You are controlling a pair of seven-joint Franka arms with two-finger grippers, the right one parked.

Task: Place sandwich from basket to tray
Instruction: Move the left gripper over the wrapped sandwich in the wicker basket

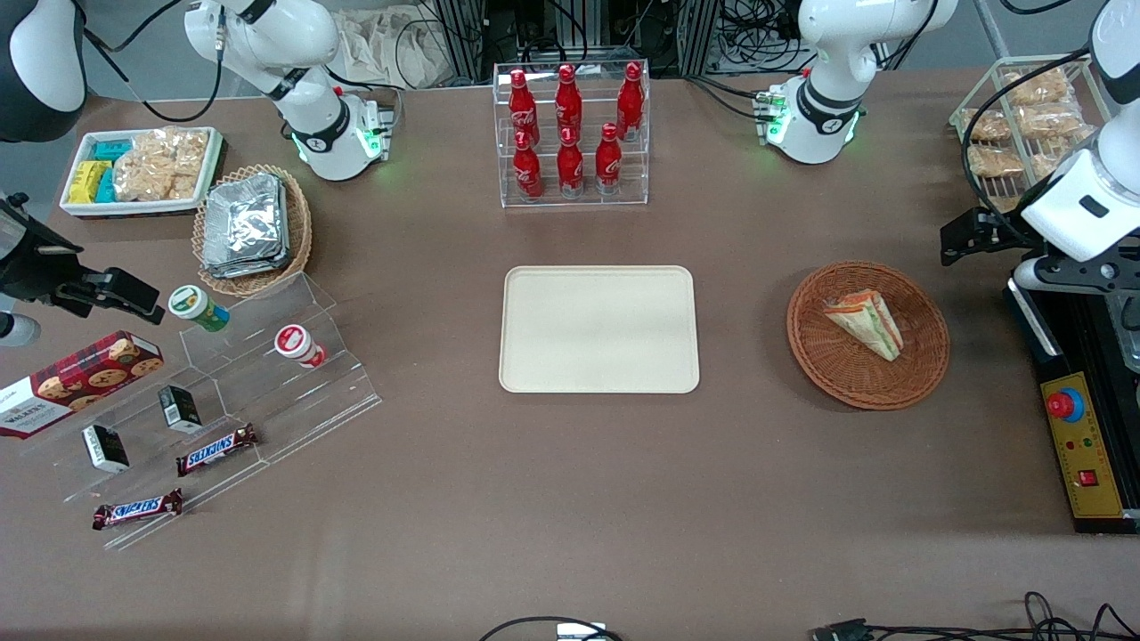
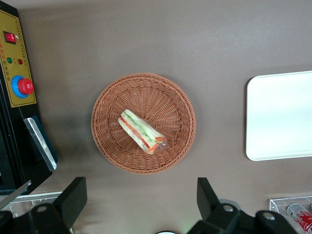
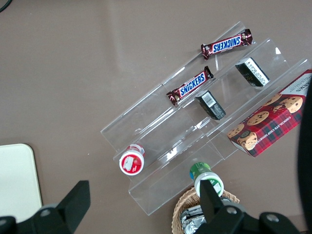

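front: high, whole table | wrists: downward | shared: basket (image 1: pixel 868 334)

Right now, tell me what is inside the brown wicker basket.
Only the wrapped sandwich lies in the basket, on its woven floor. The weave under the sandwich is covered. The hand hangs open above the table beside the basket, holding nothing.

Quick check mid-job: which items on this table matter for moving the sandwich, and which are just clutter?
For the job:
- wrapped triangular sandwich, lying in the basket
- round brown wicker basket
- flat cream rectangular tray
- left gripper, open, raised above the table beside the basket

Lying about:
- red cola bottles in a clear rack
- Snickers bars
- foil packets in a lighter basket
- red cookie box
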